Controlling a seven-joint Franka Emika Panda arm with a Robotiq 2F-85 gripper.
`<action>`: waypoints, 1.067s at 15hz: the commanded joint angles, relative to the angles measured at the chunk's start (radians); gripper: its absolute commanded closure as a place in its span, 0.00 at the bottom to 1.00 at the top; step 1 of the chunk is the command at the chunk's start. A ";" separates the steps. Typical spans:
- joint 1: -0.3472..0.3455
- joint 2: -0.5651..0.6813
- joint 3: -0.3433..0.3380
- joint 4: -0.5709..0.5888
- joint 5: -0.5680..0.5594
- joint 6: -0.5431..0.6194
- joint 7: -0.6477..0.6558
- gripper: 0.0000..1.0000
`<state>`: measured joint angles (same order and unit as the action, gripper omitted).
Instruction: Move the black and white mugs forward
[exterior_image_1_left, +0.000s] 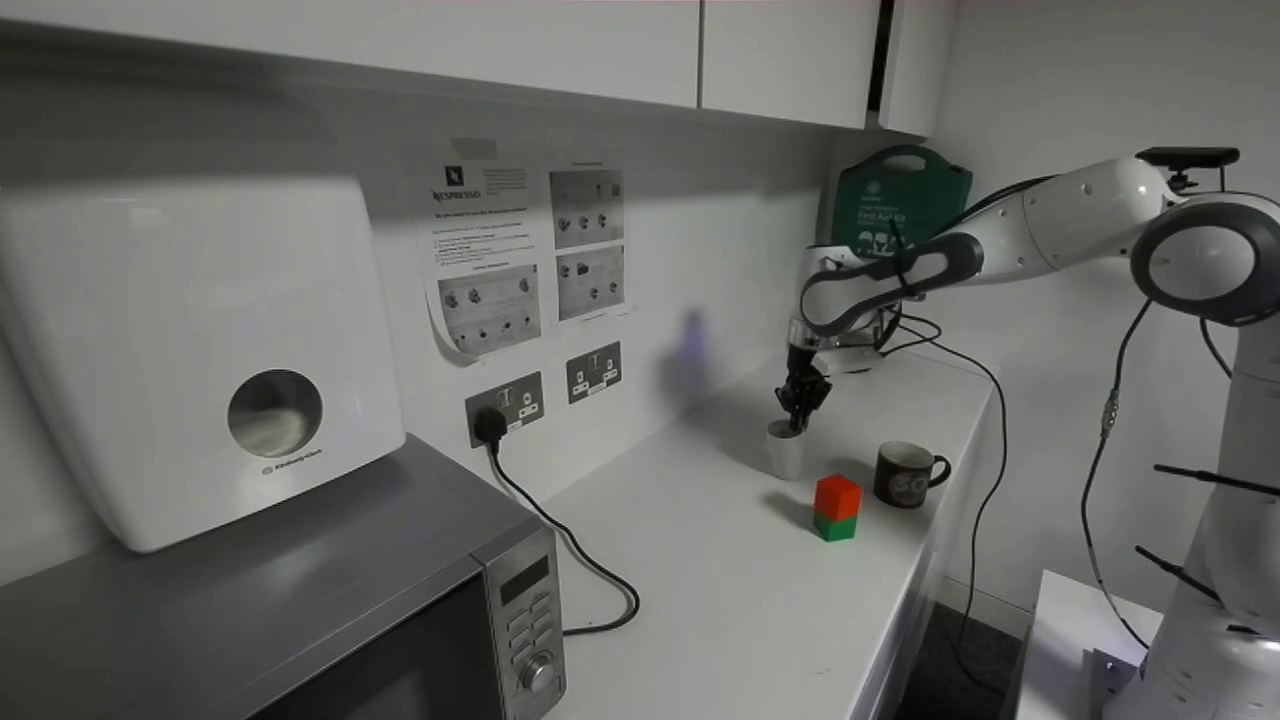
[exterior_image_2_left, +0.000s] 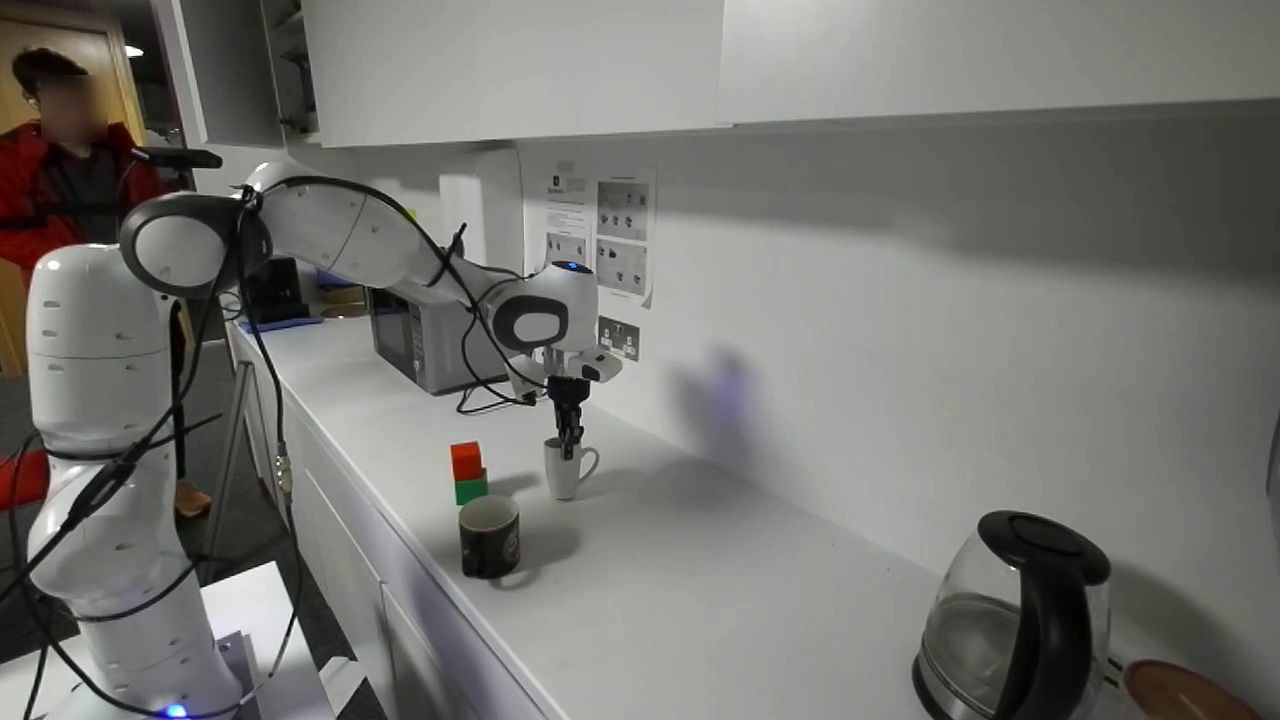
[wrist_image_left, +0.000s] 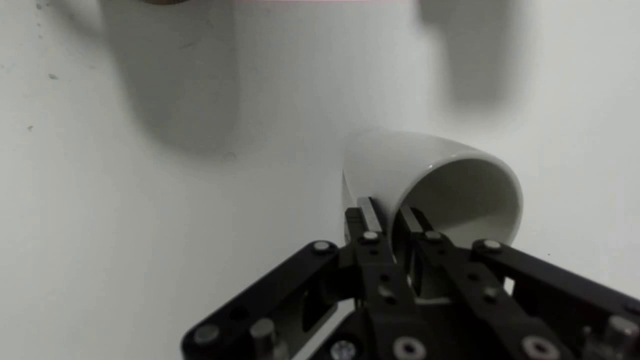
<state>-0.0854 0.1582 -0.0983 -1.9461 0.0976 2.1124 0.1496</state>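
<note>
The white mug (exterior_image_1_left: 785, 455) stands upright on the counter in both exterior views (exterior_image_2_left: 562, 478), its handle towards the wall. My gripper (exterior_image_1_left: 797, 422) points down at its rim. In the wrist view the fingers (wrist_image_left: 387, 220) are close together on the mug wall, one inside the white mug (wrist_image_left: 470, 195) and one outside, so the gripper looks shut on it. The black mug (exterior_image_1_left: 903, 477) stands upright near the counter's front edge, apart from the gripper; it also shows in an exterior view (exterior_image_2_left: 489, 545). Only a dark edge shows at the top of the wrist view.
A red block (exterior_image_1_left: 838, 495) sits on a green block (exterior_image_1_left: 834, 527) between the mugs and the microwave (exterior_image_1_left: 535, 600). A black cable (exterior_image_1_left: 590, 565) lies on the counter. A kettle (exterior_image_2_left: 1020, 620) stands at the far end. Wall cabinets (exterior_image_2_left: 520, 70) hang above the arm.
</note>
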 joint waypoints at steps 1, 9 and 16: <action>-0.013 -0.068 0.000 -0.048 0.028 -0.012 -0.041 0.97; -0.018 -0.089 -0.001 -0.068 0.046 -0.013 -0.058 0.97; -0.024 -0.158 -0.004 -0.131 0.073 -0.011 -0.101 0.97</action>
<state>-0.0973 0.0881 -0.0987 -2.0113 0.1358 2.1124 0.1000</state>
